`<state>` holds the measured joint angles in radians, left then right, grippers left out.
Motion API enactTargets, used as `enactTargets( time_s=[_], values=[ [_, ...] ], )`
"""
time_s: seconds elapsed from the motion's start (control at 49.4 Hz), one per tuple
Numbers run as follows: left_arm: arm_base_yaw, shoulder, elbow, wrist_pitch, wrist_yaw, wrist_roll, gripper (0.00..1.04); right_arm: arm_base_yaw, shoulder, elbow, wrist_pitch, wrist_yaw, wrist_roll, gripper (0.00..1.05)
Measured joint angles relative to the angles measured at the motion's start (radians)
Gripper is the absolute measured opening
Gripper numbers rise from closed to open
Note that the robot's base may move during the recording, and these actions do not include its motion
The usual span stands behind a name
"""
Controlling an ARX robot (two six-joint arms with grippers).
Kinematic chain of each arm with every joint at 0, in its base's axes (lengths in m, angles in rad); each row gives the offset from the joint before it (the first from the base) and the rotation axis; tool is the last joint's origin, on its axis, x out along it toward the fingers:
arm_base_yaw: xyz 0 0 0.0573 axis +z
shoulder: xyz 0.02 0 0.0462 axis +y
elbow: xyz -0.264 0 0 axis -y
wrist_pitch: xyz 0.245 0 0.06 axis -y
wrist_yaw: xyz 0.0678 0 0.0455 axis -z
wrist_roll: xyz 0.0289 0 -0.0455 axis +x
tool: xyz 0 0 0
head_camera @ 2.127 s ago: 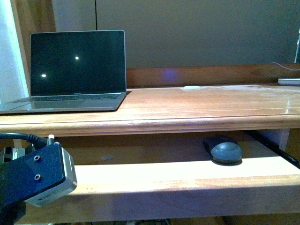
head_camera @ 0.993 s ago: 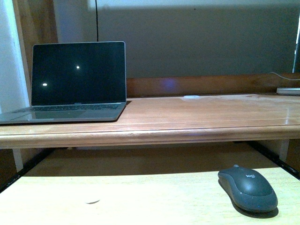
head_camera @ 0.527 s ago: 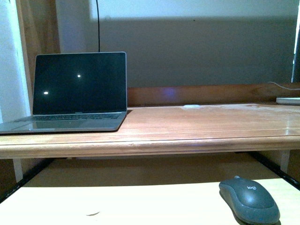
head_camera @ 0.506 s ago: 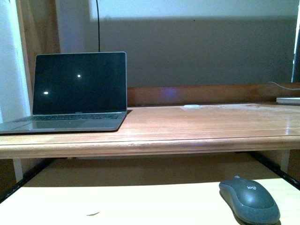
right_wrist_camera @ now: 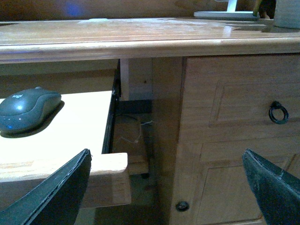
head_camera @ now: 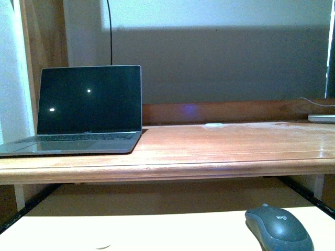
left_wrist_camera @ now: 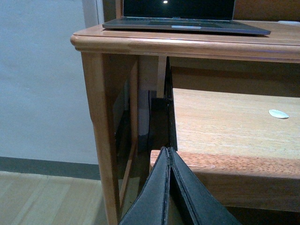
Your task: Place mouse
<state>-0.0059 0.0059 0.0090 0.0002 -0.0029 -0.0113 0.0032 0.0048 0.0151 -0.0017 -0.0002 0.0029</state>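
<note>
While neither arm shows in the front view, I can read both hands from their wrist cameras. My left hand [left_wrist_camera: 168, 153] has its two dark fingers pressed flat together, with nothing gripped between them. It hangs close to the near left corner of the pull-out shelf [left_wrist_camera: 220, 122], beside the desk leg [left_wrist_camera: 101, 140]; I cannot tell whether the tips touch the shelf edge.

My right hand [right_wrist_camera: 166, 159] is spread wide, with one fingertip [right_wrist_camera: 70, 183] low at either side of its picture. The gap between them holds nothing. Beyond it I see the right end of the shelf and a drawer front [right_wrist_camera: 234, 103] with a dark ring pull [right_wrist_camera: 278, 112].

The mouse [head_camera: 279, 228] lies flat on the shelf near its right end, logo up, below the desk [head_camera: 220, 149] top and clear of both hands. At the left of the desk an open laptop [head_camera: 89, 107] stands with a dark screen. A small flat white disc [left_wrist_camera: 278, 113] lies on the shelf, well apart from the mouse.
</note>
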Motion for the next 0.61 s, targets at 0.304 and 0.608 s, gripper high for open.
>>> enactTargets(
  time_s=[0.304, 0.608],
  values=[
    [0.0, 0.0, 0.0, 0.0, 0.0, 0.0, 0.12, -0.002, 0.085, 0.056, -0.132, 0.069, 0.124, 0.97],
    [0.0, 0.0, 0.0, 0.0, 0.0, 0.0, 0.64, 0.103, 0.41, 0.27, 0.122, 0.099, 0.187, 0.97]
  ],
)
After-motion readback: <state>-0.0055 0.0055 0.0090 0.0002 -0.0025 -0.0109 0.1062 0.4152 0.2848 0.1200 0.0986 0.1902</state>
